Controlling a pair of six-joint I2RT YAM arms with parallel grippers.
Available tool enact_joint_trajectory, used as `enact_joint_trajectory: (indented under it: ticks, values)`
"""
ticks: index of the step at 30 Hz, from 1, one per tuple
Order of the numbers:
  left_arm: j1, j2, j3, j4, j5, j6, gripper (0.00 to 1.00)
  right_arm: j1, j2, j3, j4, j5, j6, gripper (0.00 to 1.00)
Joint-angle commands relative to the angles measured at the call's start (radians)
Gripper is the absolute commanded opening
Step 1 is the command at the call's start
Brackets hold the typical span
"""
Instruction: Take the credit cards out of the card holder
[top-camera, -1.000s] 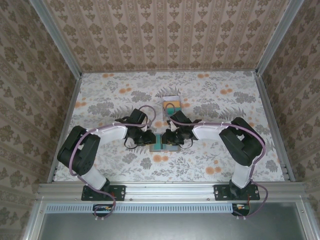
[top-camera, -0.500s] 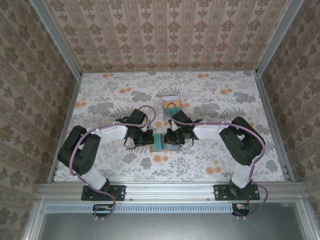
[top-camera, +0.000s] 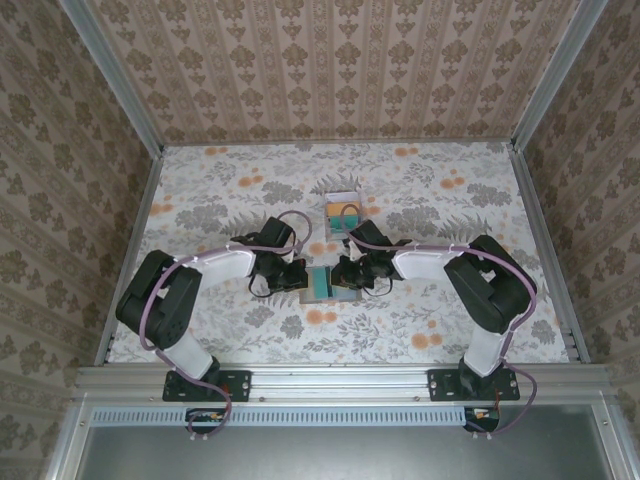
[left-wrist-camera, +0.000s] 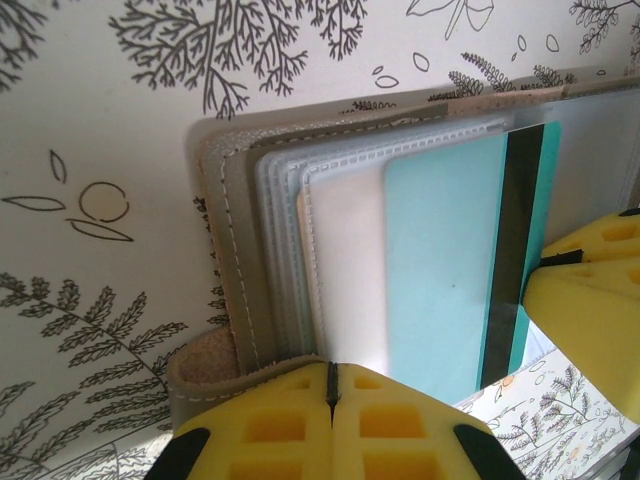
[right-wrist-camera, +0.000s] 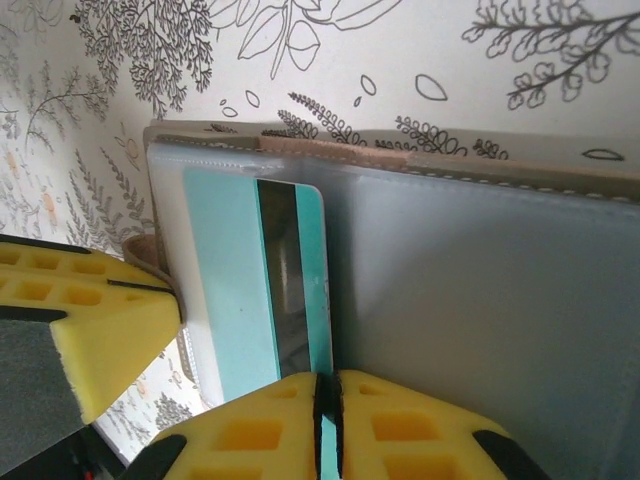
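The card holder (top-camera: 347, 296) lies open on the flowered table between both arms, olive-grey edge (left-wrist-camera: 235, 250) outside and pale lining (right-wrist-camera: 480, 290) inside. A teal credit card (left-wrist-camera: 440, 270) with a black stripe sticks partly out of the clear slots. A pale card (left-wrist-camera: 345, 270) sits in a slot beside it. My left gripper (left-wrist-camera: 330, 372) is shut, with the holder's curled near edge pinched at its tips (top-camera: 300, 281). My right gripper (right-wrist-camera: 328, 385) is slightly open at the teal card's (right-wrist-camera: 225, 270) near edge (top-camera: 343, 279).
A small white-rimmed box (top-camera: 342, 209) with teal and orange contents stands just behind the holder. The table's metal rails (top-camera: 540, 240) border both sides. The left gripper's yellow finger (right-wrist-camera: 100, 330) sits close to the card on the right wrist view's left.
The left gripper has closed and the right has narrowed at the holder. The right arm has shifted slightly to the right, and more teal shows in the holder's middle.
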Motion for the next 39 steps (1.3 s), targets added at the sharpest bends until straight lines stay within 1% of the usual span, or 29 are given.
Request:
enact_joint_trajectory:
  ticks: [1, 7, 8, 13, 15, 24, 30, 35, 39]
  values:
    - [-0.003, 0.044, -0.01, -0.063, -0.044, 0.009, 0.0, -0.005, 0.026, -0.006, 0.045, -0.032, 0.022, 0.18]
    - [-0.005, 0.046, -0.008, -0.063, -0.04, 0.01, 0.0, -0.006, 0.053, 0.0, 0.066, -0.045, 0.036, 0.18]
    - [-0.006, 0.047, -0.006, -0.062, -0.04, 0.011, 0.0, -0.005, 0.054, 0.001, 0.065, -0.045, 0.035, 0.17]
    - [-0.005, 0.051, -0.005, -0.069, -0.044, 0.016, 0.0, -0.019, 0.035, -0.016, 0.056, -0.032, 0.031, 0.01]
    - [-0.002, 0.052, -0.003, -0.071, -0.046, 0.018, 0.0, -0.032, 0.02, -0.029, 0.052, -0.031, 0.026, 0.0]
    - [0.007, 0.054, 0.004, -0.08, -0.043, 0.028, 0.0, -0.11, -0.076, -0.1, 0.001, -0.041, -0.026, 0.0]
    - [0.009, 0.054, 0.015, -0.088, -0.042, 0.034, 0.0, -0.154, -0.177, -0.124, -0.059, -0.058, -0.084, 0.0]
    - [0.01, 0.049, 0.039, -0.1, -0.039, 0.041, 0.0, -0.182, -0.268, -0.085, -0.183, -0.061, -0.173, 0.0]
    - [0.012, 0.027, 0.056, -0.102, -0.035, 0.042, 0.0, -0.189, -0.312, 0.01, -0.329, -0.019, -0.307, 0.0]
